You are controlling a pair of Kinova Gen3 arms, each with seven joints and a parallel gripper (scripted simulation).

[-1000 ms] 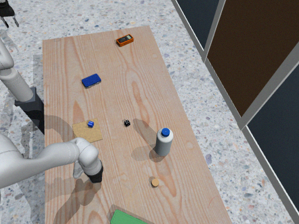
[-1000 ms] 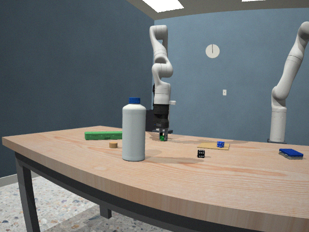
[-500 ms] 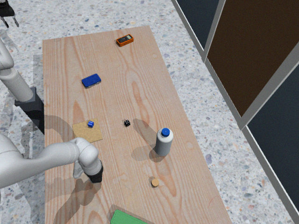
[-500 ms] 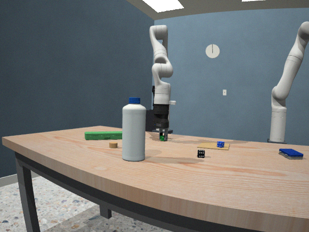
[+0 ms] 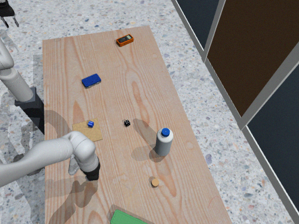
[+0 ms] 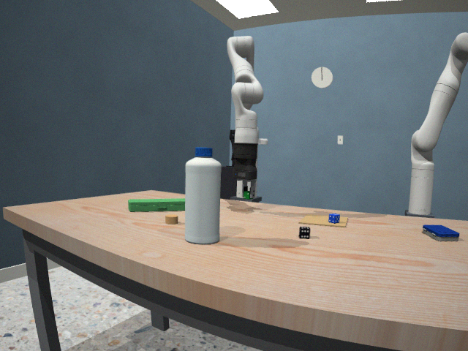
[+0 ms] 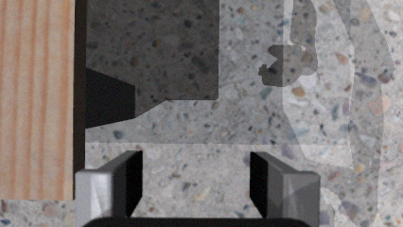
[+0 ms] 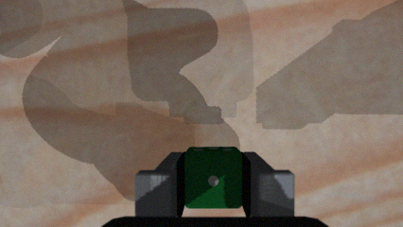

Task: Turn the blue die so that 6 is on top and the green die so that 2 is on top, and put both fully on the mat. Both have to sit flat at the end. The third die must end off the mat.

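On the table (image 5: 116,96) (image 6: 264,257), seen from above, the blue die (image 5: 90,124) (image 6: 333,218) sits on the mat (image 5: 84,131) (image 6: 315,220), the black die (image 5: 127,123) (image 6: 304,232) off it to the right, with the bottle (image 5: 164,143) (image 6: 202,199) farther right and the disc (image 5: 154,182) (image 6: 171,219) below the bottle.

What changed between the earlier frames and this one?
The right gripper has risen from the table, lifting the green die between its fingers. No new grasp or release shows. The blue die, black die and mat stayed put.
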